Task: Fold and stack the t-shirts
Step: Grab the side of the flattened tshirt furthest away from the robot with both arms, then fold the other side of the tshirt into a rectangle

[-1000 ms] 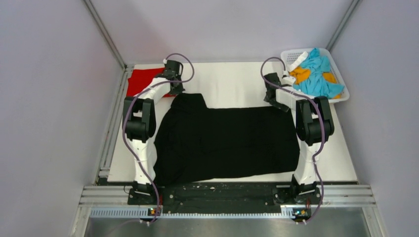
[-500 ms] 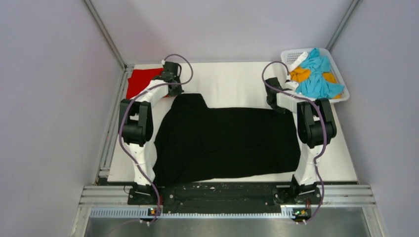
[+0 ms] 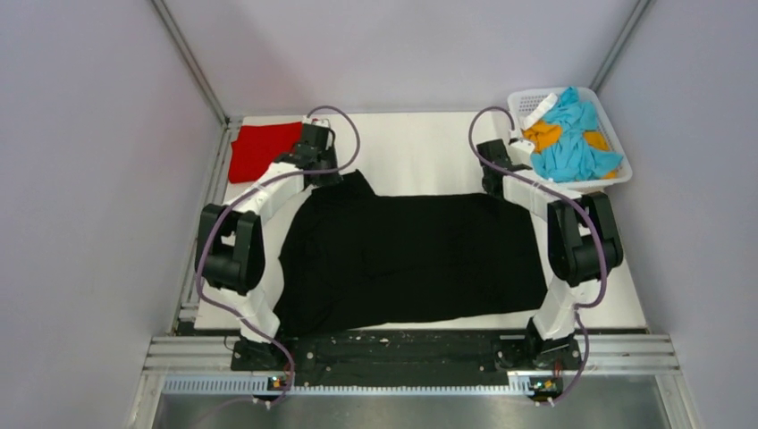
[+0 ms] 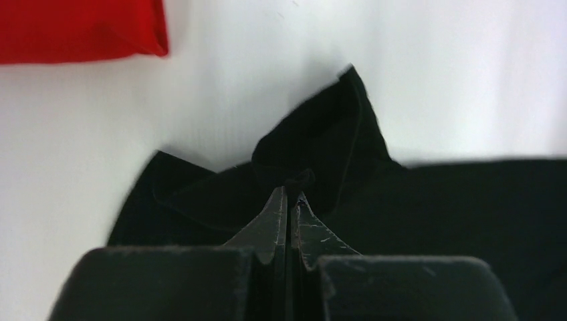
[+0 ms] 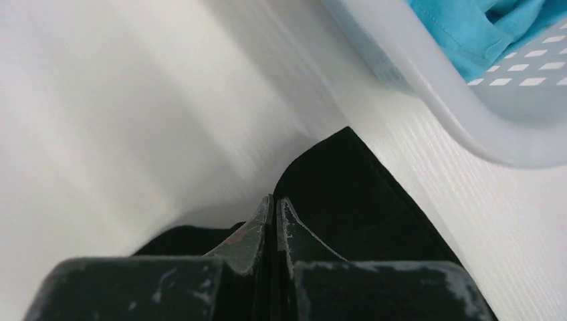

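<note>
Black t-shirt (image 3: 411, 255), long axis left-right

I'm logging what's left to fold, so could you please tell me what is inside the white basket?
The basket holds crumpled blue cloth, orange cloth and a white piece. Anything beneath them, including most of the basket floor, is covered.

Top view looks down; both wrist views closely share its black shirt (image 3: 411, 259).

Black t-shirt (image 3: 411, 255) matt soft cloth; red t-shirt (image 3: 262, 150) same; basket (image 3: 532, 101) white glossy plastic lattice.
</note>
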Robot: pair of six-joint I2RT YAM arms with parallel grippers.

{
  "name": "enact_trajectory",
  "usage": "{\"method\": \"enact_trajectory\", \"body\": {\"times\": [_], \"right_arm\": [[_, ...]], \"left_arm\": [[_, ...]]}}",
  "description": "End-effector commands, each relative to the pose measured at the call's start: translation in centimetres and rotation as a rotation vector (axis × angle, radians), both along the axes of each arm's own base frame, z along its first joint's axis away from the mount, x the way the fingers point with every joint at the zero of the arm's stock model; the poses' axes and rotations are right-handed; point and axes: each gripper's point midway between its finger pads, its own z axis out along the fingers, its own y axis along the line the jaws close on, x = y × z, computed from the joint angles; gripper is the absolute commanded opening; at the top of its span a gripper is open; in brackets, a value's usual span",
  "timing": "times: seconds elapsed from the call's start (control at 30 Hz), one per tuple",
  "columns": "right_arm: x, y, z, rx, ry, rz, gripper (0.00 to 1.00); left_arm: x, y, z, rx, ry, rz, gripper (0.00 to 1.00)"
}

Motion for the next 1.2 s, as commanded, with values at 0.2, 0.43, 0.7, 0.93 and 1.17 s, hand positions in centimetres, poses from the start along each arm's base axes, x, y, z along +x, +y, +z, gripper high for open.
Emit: {"method": "enact_trajectory", "body": {"times": [0.2, 0.43, 0.7, 0.93, 1.17], "right_arm": [[-3.5, 3.7, 4.1, 0.052, -0.106, 0.217, 0.0], [-6.3, 2.6, 5.3, 0.032, -0.126, 0.253, 0.0], [-8.1, 1.9, 5.9, 0.015, -0.137, 0.281, 0.0], [-9.1, 0.9, 7.0, -0.038, -0.15, 0.294, 0.0], [-9.8, 0.1, 6.6, -0.075, -0.124, 0.279, 0.0]], "left_arm": [[-9.7, -4.7, 4.4, 0.074, -0.111, -0.06, 0.0], [-16.7, -3.8, 3.6, 0.027, -0.073, 0.007, 0.0], [-22.6, -2.6, 3.0, -0.02, -0.024, 0.034, 0.0], [-26.2, -2.6, 2.8, -0.1, 0.012, 0.007, 0.0], [-28.8, -2.8, 2.7, -0.16, 0.073, -0.037, 0.0]]}}
